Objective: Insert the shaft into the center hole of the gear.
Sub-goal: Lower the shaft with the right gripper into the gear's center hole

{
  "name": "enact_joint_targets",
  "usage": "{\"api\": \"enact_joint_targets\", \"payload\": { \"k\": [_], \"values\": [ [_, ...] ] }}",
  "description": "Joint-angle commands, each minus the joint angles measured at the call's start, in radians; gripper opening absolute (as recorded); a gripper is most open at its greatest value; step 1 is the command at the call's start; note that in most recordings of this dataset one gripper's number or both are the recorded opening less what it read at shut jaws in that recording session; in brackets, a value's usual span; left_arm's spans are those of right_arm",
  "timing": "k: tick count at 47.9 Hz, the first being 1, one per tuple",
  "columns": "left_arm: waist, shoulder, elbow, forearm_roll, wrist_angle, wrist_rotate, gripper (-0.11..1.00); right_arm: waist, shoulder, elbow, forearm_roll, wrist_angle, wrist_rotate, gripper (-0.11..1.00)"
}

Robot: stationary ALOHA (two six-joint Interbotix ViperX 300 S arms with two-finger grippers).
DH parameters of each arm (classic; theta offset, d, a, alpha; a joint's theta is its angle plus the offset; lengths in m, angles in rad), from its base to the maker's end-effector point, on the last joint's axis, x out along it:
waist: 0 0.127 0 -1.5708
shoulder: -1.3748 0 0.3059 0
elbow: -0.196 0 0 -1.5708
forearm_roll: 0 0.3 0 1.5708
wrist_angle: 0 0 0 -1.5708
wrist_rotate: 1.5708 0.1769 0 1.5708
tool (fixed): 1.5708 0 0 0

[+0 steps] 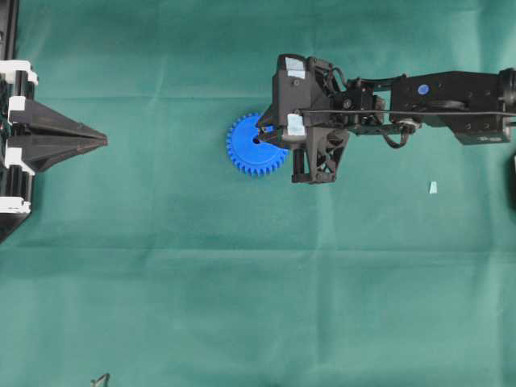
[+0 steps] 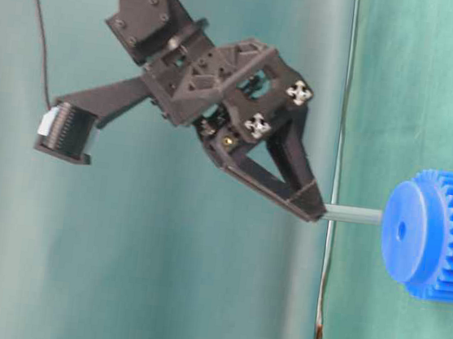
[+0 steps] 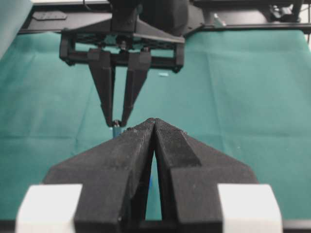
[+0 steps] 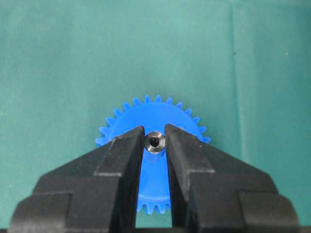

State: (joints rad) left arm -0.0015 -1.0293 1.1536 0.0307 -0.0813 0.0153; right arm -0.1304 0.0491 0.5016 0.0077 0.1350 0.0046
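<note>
The blue gear [image 1: 251,151] lies flat on the green cloth. My right gripper [image 1: 262,133] hangs straight above the gear, shut on the shaft [image 2: 352,215], which it holds upright. In the right wrist view the shaft's shiny round end [image 4: 155,141] sits between the fingertips, over the gear [image 4: 155,114]. From table level the shaft's lower tip reaches the gear's face [image 2: 432,234], while the center hole [image 2: 401,230] still shows uncovered beside it. My left gripper [image 1: 103,139] rests at the far left, shut and empty [image 3: 154,121].
A small pale scrap [image 1: 433,188] lies on the cloth to the right of the gear, under the right arm's reach. A dark object [image 1: 101,379] pokes in at the bottom edge. Green cloth covers the whole table.
</note>
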Motion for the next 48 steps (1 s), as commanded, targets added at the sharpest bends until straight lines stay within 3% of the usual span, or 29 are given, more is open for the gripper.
{"api": "enact_joint_targets", "payload": {
  "k": [1,48],
  "values": [
    [-0.003,0.003,-0.028,0.002,-0.005,0.0,0.0,0.002,-0.032,-0.02,-0.002,0.0,0.0,0.17],
    [0.005,0.003,-0.028,0.002,-0.005,0.0,0.0,-0.014,0.081,-0.031,-0.005,-0.08,-0.003,0.17]
  ]
}}
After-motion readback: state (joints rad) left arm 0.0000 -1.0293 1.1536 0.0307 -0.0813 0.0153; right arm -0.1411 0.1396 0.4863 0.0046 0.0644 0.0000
